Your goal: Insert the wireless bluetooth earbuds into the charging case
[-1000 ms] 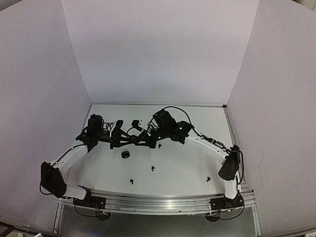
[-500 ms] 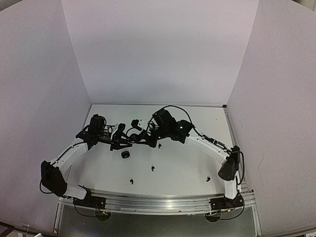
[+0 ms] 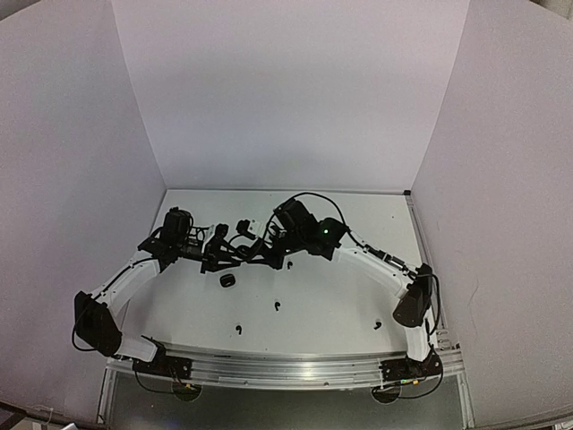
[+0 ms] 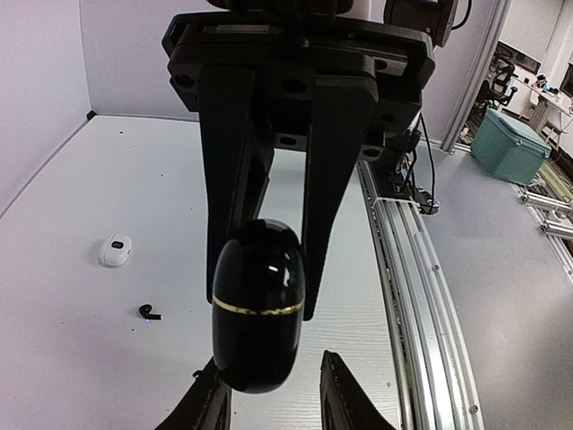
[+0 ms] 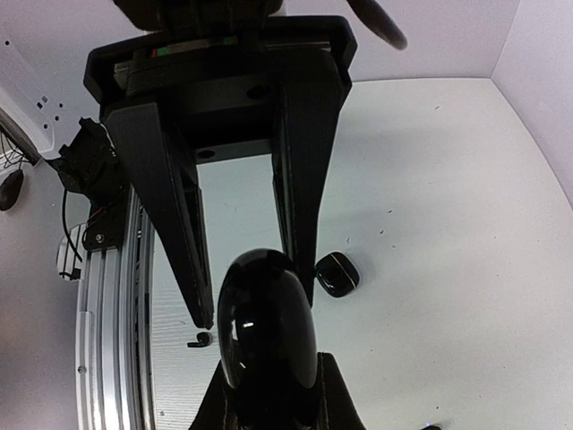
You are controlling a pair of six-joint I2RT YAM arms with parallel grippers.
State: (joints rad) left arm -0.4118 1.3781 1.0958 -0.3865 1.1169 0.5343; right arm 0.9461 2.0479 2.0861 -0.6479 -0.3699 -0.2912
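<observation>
Mostly cropped, right pincer [image 5: 276, 399] pinches black case [image 5: 267, 322]; left pincer [image 4: 270, 394] slightly spread beside it

White worktop [image 3: 349, 296] boxed in by plain white panels [image 3: 286, 98] on left, back and right. Aluminium rail [image 3: 286, 369] ran along its near edge. Small dark clip [image 3: 406, 192] at the far right corner, where the panels met. Left wrist view: teal box [image 4: 508, 143] stood on grey floor [image 4: 501, 305] beyond the rail, with blurred office furniture [image 4: 546, 85] behind it
</observation>
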